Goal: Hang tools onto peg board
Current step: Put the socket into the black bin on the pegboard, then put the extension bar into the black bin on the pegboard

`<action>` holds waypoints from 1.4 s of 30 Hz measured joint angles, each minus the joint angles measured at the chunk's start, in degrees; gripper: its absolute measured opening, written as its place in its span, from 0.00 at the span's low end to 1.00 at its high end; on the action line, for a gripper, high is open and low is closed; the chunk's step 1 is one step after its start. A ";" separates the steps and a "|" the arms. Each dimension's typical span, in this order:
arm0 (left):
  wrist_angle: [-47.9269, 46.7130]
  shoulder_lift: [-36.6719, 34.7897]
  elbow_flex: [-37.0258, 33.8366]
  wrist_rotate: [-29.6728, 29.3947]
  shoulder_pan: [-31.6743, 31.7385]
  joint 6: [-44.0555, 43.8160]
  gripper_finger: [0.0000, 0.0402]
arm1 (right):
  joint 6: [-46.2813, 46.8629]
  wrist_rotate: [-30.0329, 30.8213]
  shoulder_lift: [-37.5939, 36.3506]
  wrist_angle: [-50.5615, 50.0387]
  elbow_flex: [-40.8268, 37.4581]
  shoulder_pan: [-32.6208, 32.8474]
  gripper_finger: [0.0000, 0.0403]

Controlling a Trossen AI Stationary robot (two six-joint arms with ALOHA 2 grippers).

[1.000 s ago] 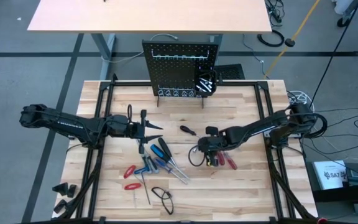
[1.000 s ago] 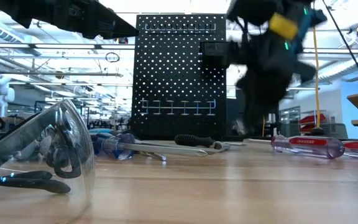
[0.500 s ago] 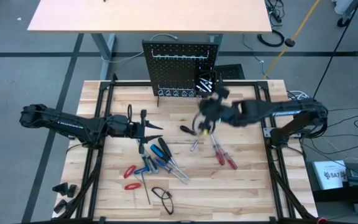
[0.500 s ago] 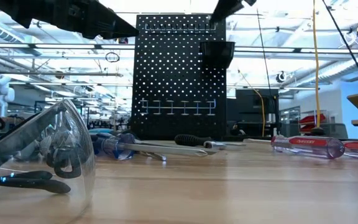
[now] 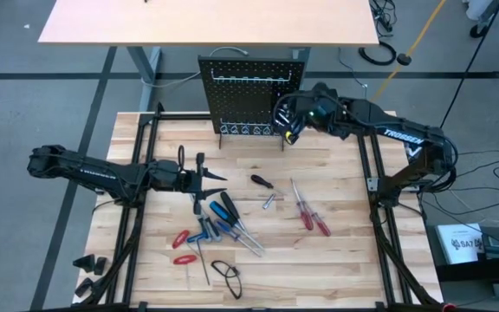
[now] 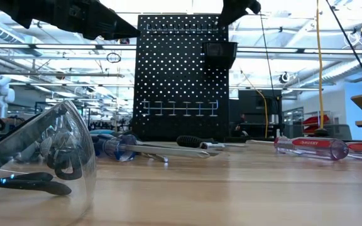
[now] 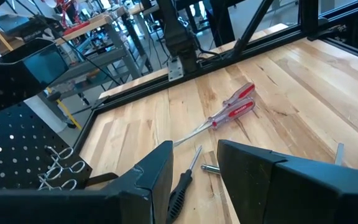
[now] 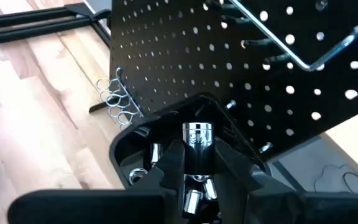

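Right end effector (image 8: 197, 163) clamped (raised high); left end effector (image 7: 192, 169) parted, well above the table.

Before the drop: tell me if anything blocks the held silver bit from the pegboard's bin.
Nothing visible does. The right pincer grips the silver bit directly over the open black bin on the peg board, where other bits already lie.

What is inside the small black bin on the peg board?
Several silver bits lie in the small black bin on the peg board. The right gripper, holding another silver bit above, hides the rest.
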 joint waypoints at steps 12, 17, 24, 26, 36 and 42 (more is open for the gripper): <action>-0.09 -0.02 0.00 0.00 0.00 0.01 0.33 | 0.45 0.34 0.19 0.17 -0.01 -1.44 0.37; -0.10 -0.02 0.00 -0.02 0.00 0.02 0.33 | 0.57 -0.46 0.19 0.05 0.00 -1.49 0.49; -0.81 -0.02 0.00 -0.02 0.00 0.03 0.33 | 1.42 -21.08 0.86 -1.50 -0.10 2.67 0.51; -0.93 -0.02 0.00 0.00 0.02 0.04 0.33 | 0.21 -22.71 1.57 -0.97 -1.16 5.55 0.51; -1.41 -0.02 0.04 -0.02 0.04 0.04 0.33 | -5.29 -29.63 2.46 16.30 -24.62 16.56 0.50; -1.20 -0.04 0.04 -0.02 0.04 0.04 0.33 | -8.65 -31.58 2.69 37.25 -39.51 17.96 0.50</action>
